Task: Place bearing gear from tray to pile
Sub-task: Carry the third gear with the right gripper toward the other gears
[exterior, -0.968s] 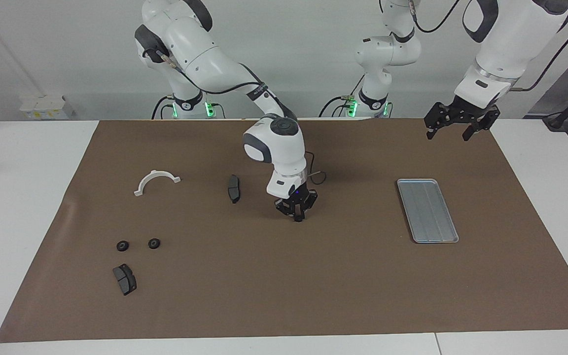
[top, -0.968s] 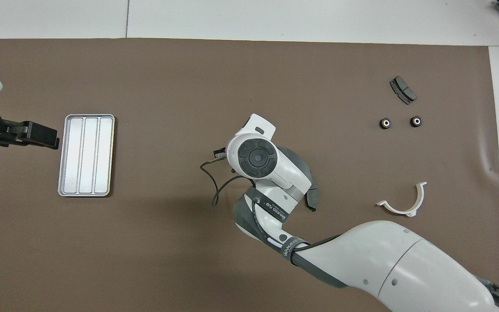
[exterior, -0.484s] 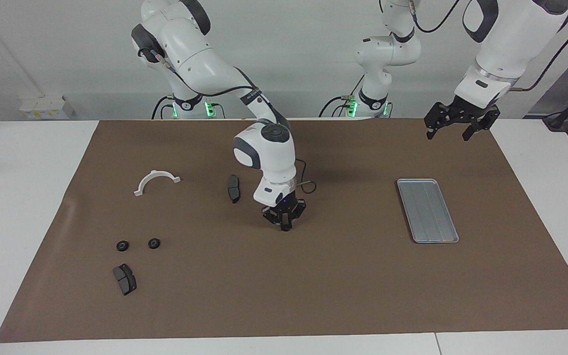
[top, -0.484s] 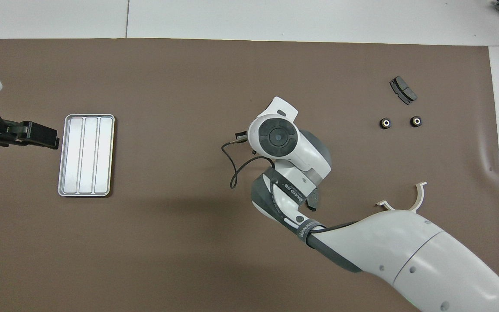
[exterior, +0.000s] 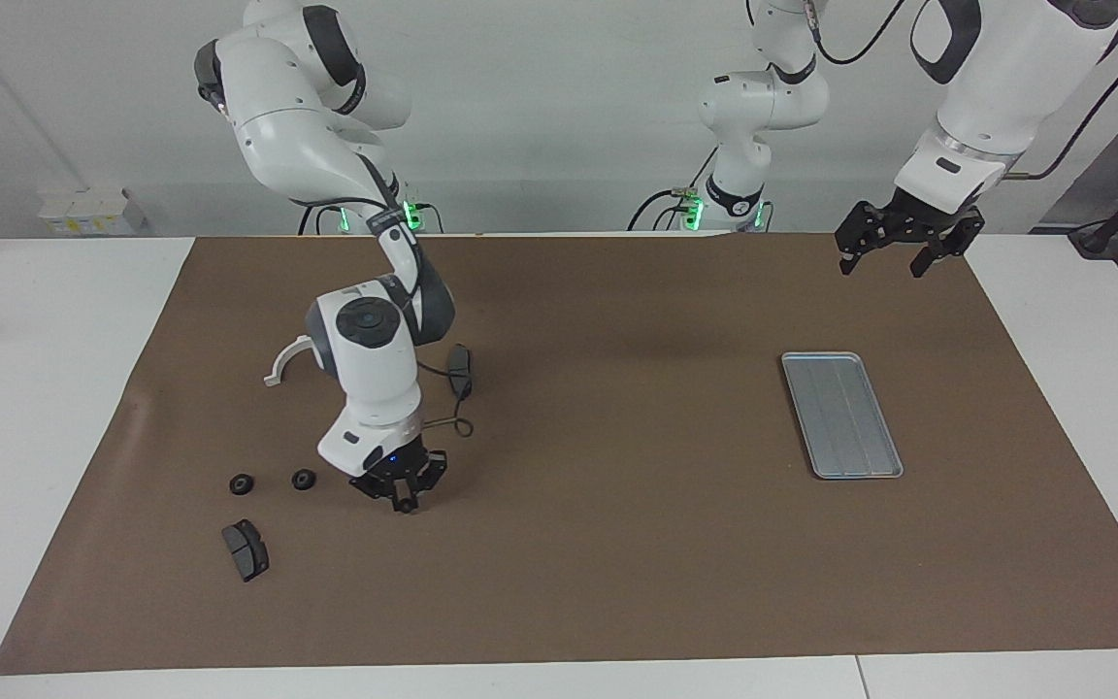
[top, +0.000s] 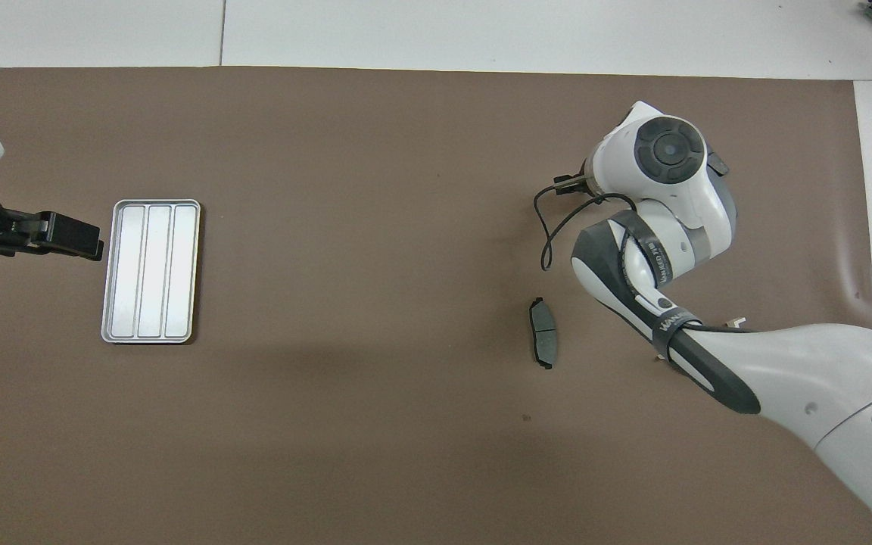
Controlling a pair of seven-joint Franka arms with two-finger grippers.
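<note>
Bearing gear: possibly the small dark round thing pinched at the tips of the right gripper (exterior: 408,502), too tiny to confirm. Seen only from the facing side, hovering just above the brown mat (exterior: 617,544), beside two small black round gears (exterior: 303,479) and a dark grey brake pad (exterior: 245,549) of the pile. Hidden from overhead by the white wrist; shown clearly there instead, a second dark brake pad (top: 543,342). Flat ridged silver-grey metal tray (exterior: 841,415) lying well apart, bare. Left gripper (exterior: 895,254) waiting above the mat's edge, fingers spread. White plastic arch (exterior: 283,358) partly hidden.
</note>
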